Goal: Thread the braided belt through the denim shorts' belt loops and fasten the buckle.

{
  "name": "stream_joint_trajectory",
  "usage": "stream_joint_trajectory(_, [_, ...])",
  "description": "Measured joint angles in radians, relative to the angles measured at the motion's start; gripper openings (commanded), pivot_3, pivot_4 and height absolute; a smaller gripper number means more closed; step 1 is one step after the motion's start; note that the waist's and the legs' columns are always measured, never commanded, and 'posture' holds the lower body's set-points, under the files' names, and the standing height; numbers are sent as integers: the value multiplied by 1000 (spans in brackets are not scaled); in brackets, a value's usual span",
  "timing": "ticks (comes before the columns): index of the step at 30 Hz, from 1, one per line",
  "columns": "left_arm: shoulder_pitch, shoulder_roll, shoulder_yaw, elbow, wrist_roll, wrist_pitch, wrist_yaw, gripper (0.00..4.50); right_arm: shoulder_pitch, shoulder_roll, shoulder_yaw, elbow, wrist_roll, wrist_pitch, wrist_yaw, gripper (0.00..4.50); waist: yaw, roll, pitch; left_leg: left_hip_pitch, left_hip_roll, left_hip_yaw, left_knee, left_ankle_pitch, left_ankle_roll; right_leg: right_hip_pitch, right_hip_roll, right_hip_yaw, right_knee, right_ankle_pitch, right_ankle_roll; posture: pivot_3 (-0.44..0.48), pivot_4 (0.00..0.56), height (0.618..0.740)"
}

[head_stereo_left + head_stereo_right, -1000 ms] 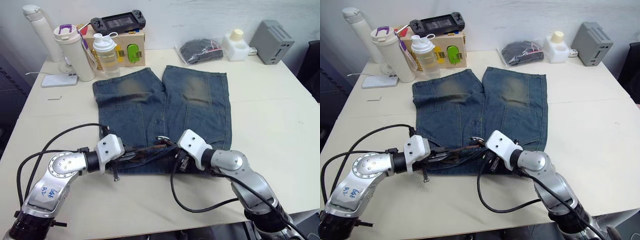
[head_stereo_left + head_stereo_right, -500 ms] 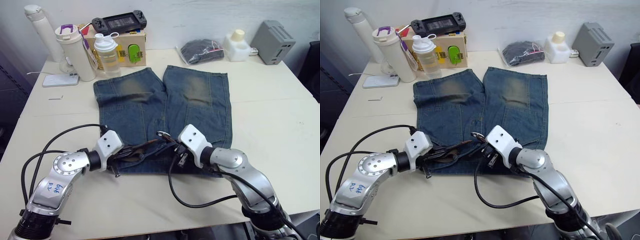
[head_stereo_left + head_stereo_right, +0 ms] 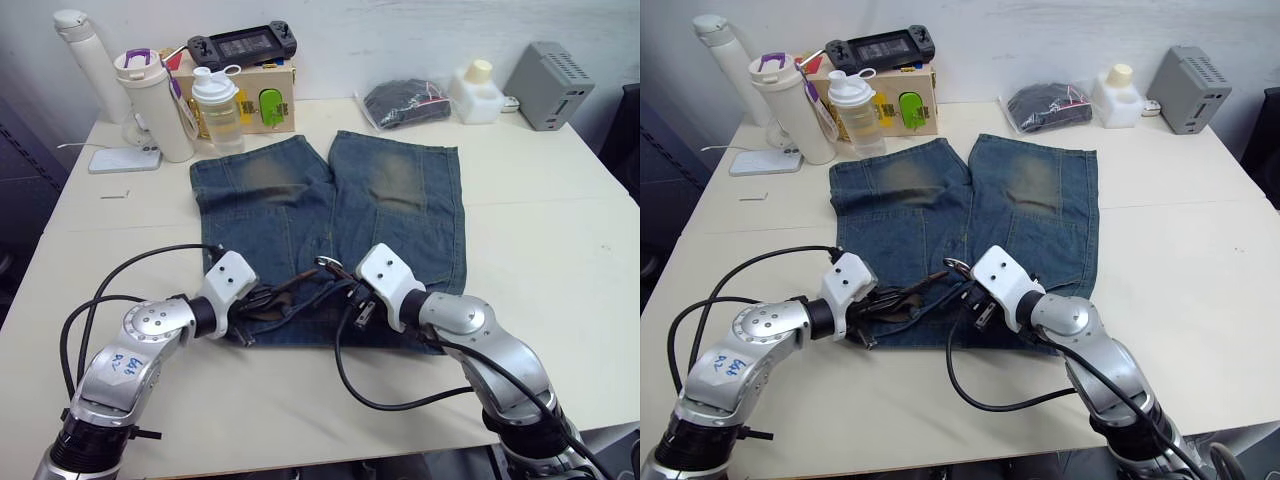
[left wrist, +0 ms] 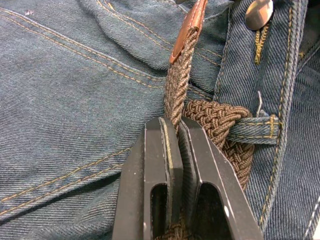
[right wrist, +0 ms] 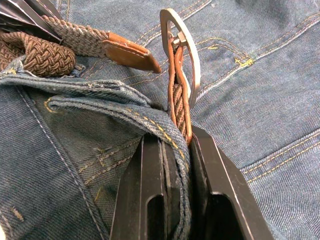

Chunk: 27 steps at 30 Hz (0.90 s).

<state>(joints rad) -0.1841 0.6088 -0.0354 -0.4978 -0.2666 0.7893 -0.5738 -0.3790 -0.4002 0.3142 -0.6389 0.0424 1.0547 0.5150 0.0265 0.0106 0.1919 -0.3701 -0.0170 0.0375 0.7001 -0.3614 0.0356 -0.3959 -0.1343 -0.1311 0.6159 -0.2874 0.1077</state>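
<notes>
1. The denim shorts (image 3: 330,230) lie flat mid-table, waistband toward the robot, legs pointing to 12 o'clock.
2. The left gripper (image 4: 174,131) is clamped on the braided belt (image 4: 176,90) – its leather tip juts past the fingers, just beside a belt loop (image 4: 252,129).
3. The right gripper (image 5: 176,146) pinches strap and denim together just behind the buckle (image 5: 181,47), which stands on edge – at 3 o'clock from the tip.

The head's two eyes looked forward and down over the worktop (image 3: 560,230) from almost the same spot. Each wrist camera sat very close above the denim shorts (image 3: 940,215), looking along its own pincer; both shared the braided belt's (image 4: 176,82) leather tip.
</notes>
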Motion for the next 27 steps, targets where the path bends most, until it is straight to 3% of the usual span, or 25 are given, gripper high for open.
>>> stream_joint_trajectory(18, [-67,-87,-15,-33,-16,118,52,0,-31,-22,76,0,5,41,-17,17,-4,0,0,0,0,0,0,0,0,0,1,0,-1,0,0,0,150,690])
stream_joint_trajectory(27, [-69,-86,-19,-39,-27,128,56,0,-40,-24,78,0,19,58,-16,17,-6,0,0,0,1,0,0,0,0,0,1,0,-1,0,0,0,150,690])
